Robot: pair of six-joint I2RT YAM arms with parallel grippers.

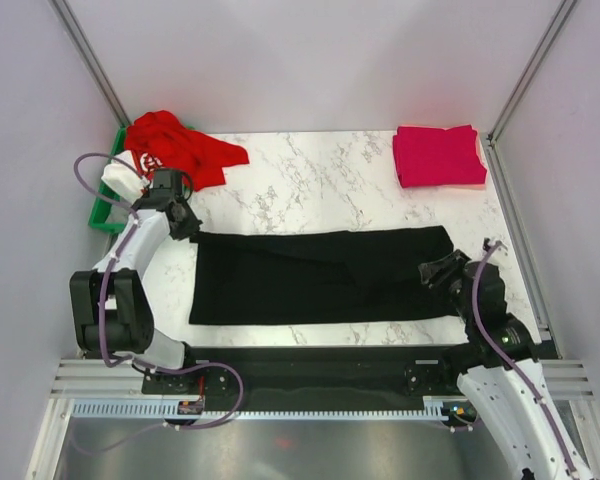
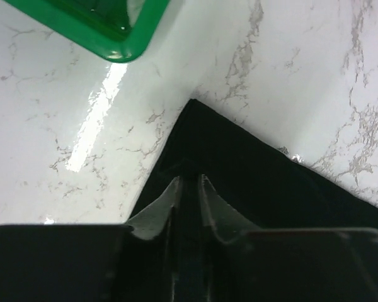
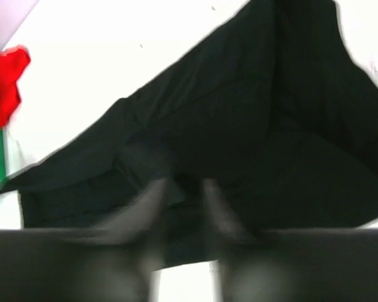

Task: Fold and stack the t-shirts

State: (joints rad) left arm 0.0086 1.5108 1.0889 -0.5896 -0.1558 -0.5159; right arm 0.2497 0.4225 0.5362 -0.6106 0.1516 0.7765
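Note:
The black t-shirt [image 1: 320, 275] lies across the table as a long band. My left gripper [image 1: 185, 222] is at its far left corner; in the left wrist view the gripper [image 2: 188, 187] is slightly open above the black cloth [image 2: 258, 182]. My right gripper [image 1: 435, 272] is at the shirt's right end. The right wrist view is blurred, with the gripper [image 3: 183, 189] open above the black cloth [image 3: 252, 126]. A folded crimson-pink t-shirt [image 1: 438, 155] lies at the back right. A red t-shirt [image 1: 185, 150] and a white one with red print [image 1: 128, 178] hang over the green bin.
The green bin [image 1: 102, 212] stands at the table's back left edge; its corner shows in the left wrist view [image 2: 113, 38]. White walls with metal posts enclose the marble table [image 1: 320, 185]. The black base rail runs along the near edge.

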